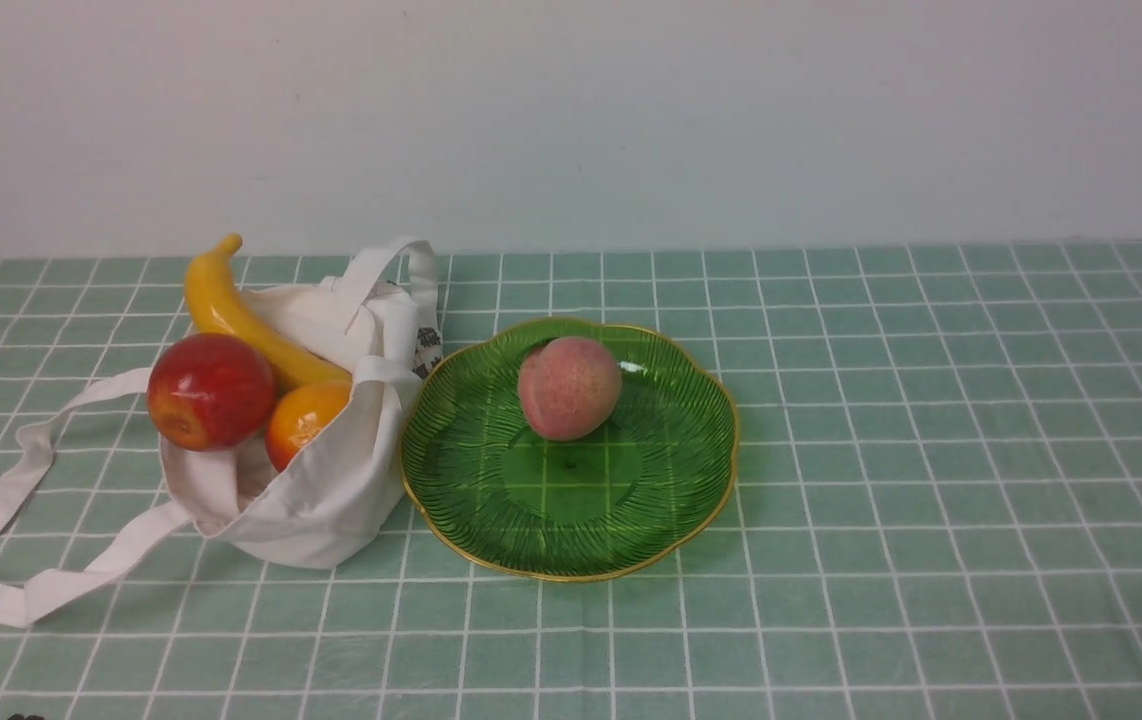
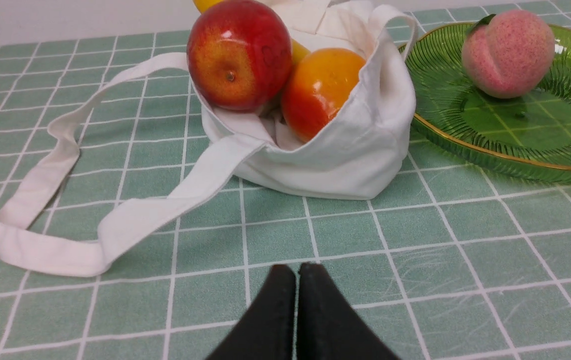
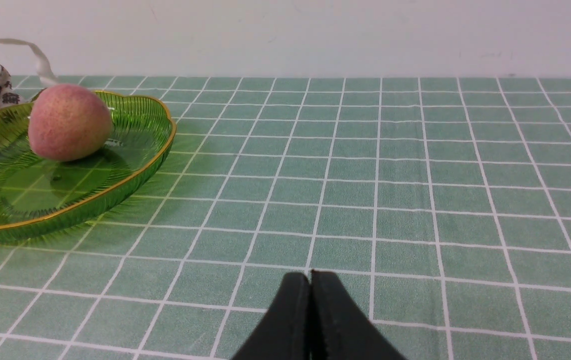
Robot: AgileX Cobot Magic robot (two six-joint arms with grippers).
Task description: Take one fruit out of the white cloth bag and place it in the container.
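Note:
The pink speckled peach [image 1: 569, 388] rests in the back part of the green ribbed dish [image 1: 631, 530], free of any gripper. It also shows as the peach [image 2: 508, 52] with a green leaf on the dish [image 2: 495, 152], and as the peach [image 3: 69, 122] on the dish [image 3: 85, 200]. The white cloth bag [image 1: 316, 500] lies left of the dish, touching its rim, its mouth open. My left gripper [image 2: 296, 270] is shut and empty, low over the cloth, short of the bag [image 2: 355, 155]. My right gripper [image 3: 310, 276] is shut and empty, well right of the dish. Neither gripper shows in the front view.
A red apple [image 1: 211, 390], an orange [image 1: 303, 420] and a yellow banana [image 1: 236, 315] sit in the bag's mouth. The bag's long strap [image 1: 1, 560] loops out to the front left on the green checked tablecloth [image 1: 931, 450]. A pale wall stands behind.

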